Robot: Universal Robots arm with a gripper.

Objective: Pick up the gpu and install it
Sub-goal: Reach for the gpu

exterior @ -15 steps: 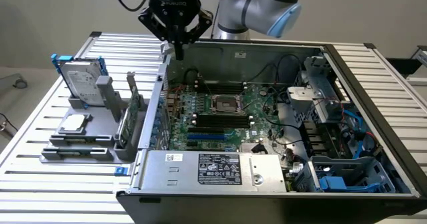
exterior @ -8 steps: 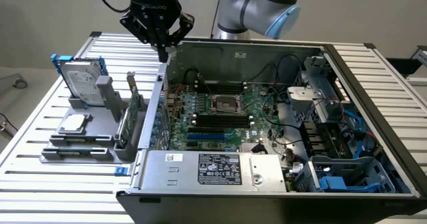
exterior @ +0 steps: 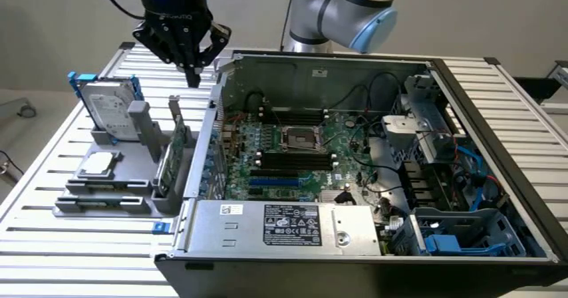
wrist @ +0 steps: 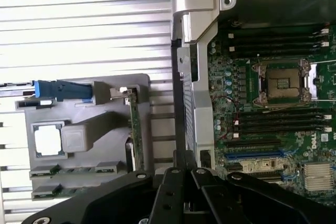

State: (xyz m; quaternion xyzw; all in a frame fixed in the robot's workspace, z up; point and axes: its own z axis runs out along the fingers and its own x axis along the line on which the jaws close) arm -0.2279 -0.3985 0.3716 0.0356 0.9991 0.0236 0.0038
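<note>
Worktop (exterior: pixel 53 245): silver metal, ribbed in long parallel slats, bright glare on it in the wrist view. Plain pale wall behind. A strip of floor shows past the worktop edge at the exterior view's left.

Grey holder tray (exterior: pixel 106 201) lies on the slats, just beside the open computer case (exterior: pixel 497 245). The gpu (exterior: pixel 177 153) stands on edge in the slot of the tray nearest the case wall, green board face showing, silver bracket end upward at the far end. In the wrist view it reads as a thin green strip (wrist: pixel 135 124).

Same tray: hard drive (exterior: pixel 108 108) upright in a blue frame, and a square processor chip (exterior: pixel 98 165) lying flat.

Case lies open side up. Motherboard (exterior: pixel 302 145) exposed, empty processor socket in the middle, black memory slots either side, blue card slot below. Silver power supply (exterior: pixel 284 225) along the near edge.

Hand (exterior: pixel 191 78): black, hanging from the arm (exterior: pixel 355 12), fingers drawn narrow to a single tip, holding nothing. It hovers above the far end of the gpu, clear of it, close to the case wall. In the wrist view the fingers (wrist: pixel 173 182) sit close together.
</note>
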